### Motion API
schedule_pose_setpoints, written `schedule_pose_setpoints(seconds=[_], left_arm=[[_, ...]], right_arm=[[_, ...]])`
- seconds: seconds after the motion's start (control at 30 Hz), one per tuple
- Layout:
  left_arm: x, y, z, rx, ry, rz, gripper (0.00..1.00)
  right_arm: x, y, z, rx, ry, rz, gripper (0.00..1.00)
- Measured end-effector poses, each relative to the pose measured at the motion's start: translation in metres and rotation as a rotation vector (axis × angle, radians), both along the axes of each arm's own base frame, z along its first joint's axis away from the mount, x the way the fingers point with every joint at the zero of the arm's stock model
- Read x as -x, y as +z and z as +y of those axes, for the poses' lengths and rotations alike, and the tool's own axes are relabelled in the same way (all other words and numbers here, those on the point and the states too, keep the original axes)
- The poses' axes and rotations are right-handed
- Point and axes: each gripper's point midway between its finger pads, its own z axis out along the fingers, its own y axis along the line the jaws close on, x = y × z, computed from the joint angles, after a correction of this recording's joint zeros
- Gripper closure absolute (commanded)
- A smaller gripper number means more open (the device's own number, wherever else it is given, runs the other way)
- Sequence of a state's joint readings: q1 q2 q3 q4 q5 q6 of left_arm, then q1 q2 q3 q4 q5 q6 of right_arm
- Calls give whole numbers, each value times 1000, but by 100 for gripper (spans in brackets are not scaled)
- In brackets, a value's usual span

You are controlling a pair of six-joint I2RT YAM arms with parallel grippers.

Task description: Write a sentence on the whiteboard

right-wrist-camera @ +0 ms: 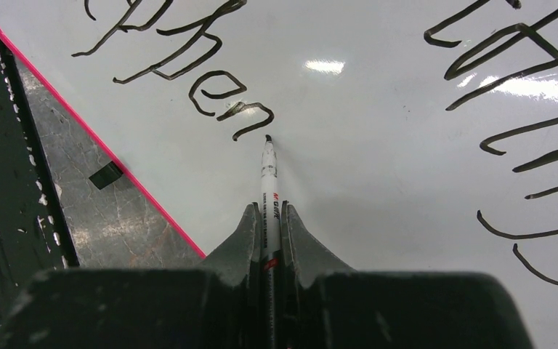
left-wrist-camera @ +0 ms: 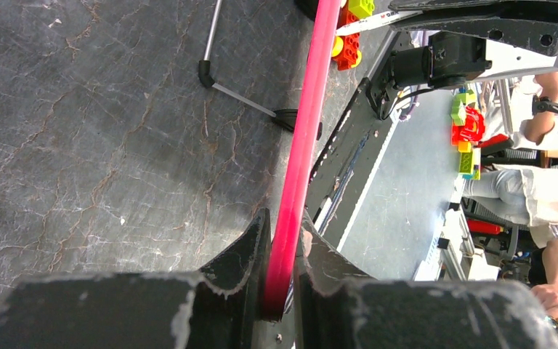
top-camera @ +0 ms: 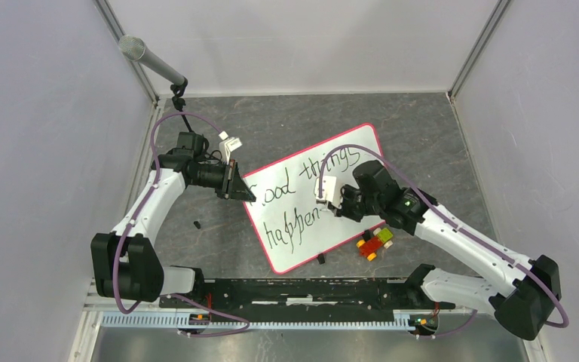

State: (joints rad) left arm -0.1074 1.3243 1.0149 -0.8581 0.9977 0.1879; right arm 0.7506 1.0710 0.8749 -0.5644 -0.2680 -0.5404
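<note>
1. Whiteboard (top-camera: 290,204), top view: it lies flat at the middle of the dark desk (top-camera: 286,121), turned so that its long sides run from 8 to 2 o'clock.
2. Its sentence (top-camera: 275,186) reads "Good things" on the upper line and "happen" on the lower.
3. At the board's 9 o'clock corner the left tool (top-camera: 245,194) meets the rim. The right tool (top-camera: 337,205) hangs over the board's 3 o'clock half, just past the end of "happen".
4. Toy bricks (top-camera: 375,241) sit on the desk at the board's 4 o'clock, beside its rim. A microphone (top-camera: 151,60) stands at the desk's 11 o'clock.
5. Left wrist view: the left tool (left-wrist-camera: 282,225) is clenched on the red-pink rim of the whiteboard (left-wrist-camera: 309,109), seen edge-on and running up toward 12 o'clock. The desk (left-wrist-camera: 80,145) fills the 9 o'clock side.
6. Right wrist view: the right tool (right-wrist-camera: 267,211) is clamped on a white marker (right-wrist-camera: 269,174) that points to 12 o'clock.
7. The marker's black tip touches the whiteboard (right-wrist-camera: 370,182) right at the tail of the last "n" of the sentence (right-wrist-camera: 211,94).
8. A small black piece (right-wrist-camera: 105,174) lies on the desk (right-wrist-camera: 109,218) at 9 o'clock, just outside the rim.
</note>
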Motion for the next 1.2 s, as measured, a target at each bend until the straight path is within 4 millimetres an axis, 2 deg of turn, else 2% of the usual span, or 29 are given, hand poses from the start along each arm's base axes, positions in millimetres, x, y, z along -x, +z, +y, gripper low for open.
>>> schedule_pose_setpoints(seconds=[0.7, 0.93, 1.2], left_arm=[[0, 0, 0, -1, 1, 0, 98], [0, 0, 0, -1, 1, 0, 98], [0, 0, 0, -1, 0, 0, 97]], right_arm=[[-10, 3, -9, -11, -29, -6, 100], [-6, 1, -7, -20, -11, 9, 100], [7, -13, -15, 14, 15, 51, 100]])
